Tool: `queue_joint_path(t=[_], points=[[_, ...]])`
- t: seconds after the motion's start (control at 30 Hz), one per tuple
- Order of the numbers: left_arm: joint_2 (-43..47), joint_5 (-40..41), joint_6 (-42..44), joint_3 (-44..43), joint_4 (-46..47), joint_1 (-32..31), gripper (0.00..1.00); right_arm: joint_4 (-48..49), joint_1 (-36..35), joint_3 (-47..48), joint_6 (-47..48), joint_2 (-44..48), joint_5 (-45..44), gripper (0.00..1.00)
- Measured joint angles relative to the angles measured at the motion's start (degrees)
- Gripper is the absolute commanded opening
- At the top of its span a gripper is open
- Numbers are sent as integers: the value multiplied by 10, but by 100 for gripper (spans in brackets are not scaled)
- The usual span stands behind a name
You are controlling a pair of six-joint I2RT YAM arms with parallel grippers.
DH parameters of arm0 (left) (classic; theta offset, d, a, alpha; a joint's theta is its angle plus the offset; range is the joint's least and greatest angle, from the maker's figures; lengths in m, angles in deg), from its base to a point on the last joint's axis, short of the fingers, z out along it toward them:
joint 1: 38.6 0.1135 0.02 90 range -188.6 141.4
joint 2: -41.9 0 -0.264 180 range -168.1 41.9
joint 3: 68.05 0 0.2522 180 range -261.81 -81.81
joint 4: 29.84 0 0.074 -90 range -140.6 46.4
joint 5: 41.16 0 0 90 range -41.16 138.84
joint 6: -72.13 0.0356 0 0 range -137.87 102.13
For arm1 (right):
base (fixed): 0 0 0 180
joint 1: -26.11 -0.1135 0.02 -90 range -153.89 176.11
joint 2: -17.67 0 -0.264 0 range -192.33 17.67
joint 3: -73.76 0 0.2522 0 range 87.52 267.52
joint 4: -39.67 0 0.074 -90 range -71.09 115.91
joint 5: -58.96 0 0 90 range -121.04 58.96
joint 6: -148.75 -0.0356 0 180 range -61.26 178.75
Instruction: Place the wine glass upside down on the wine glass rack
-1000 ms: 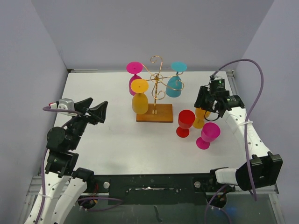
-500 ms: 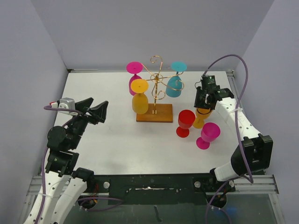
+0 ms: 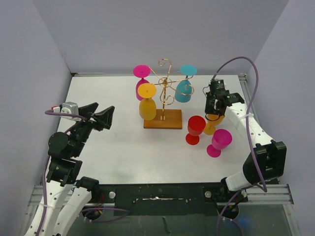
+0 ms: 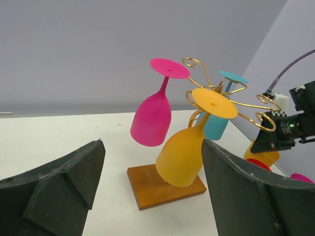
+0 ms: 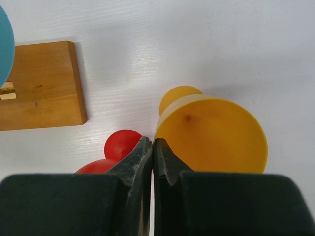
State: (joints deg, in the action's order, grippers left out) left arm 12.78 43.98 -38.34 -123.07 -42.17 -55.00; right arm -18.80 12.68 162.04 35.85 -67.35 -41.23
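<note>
Hovering, right end effector (image 5: 153, 143) closed tight on orange glass's rim. Just below-right of tips: upright orange plastic wine glass (image 5: 211, 135); just left, red plastic wine glass (image 5: 120, 142). Descending closed risks clipping red glass's rim, toppling it across worktop (image 5: 246, 49).

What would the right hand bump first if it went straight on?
Probably the rim of the orange glass; the right hand is already shut on it. Depth is unclear.

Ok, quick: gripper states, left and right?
Left gripper: open, empty.
Right gripper: closed, the rim of the upright orange wine glass between its fingers.
</note>
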Motion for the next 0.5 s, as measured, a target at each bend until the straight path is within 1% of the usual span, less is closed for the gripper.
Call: queue_joint_path(t=[0.13,0.23,0.3,0.5], points=[[-7,-15,-3,-17,-1,0,77,2,-8,0,-2,7,-23,0],[-18,-28,-6,-32,-1,0,77,10,-14,0,-5,39,-43,0],[-28,-38,-12,-46,-3,0,77,21,-17,0,-10,73,-55,0],[-76,-67,-58,-112,-14,0,77,95,-18,-25,-40,220,-92,0]])
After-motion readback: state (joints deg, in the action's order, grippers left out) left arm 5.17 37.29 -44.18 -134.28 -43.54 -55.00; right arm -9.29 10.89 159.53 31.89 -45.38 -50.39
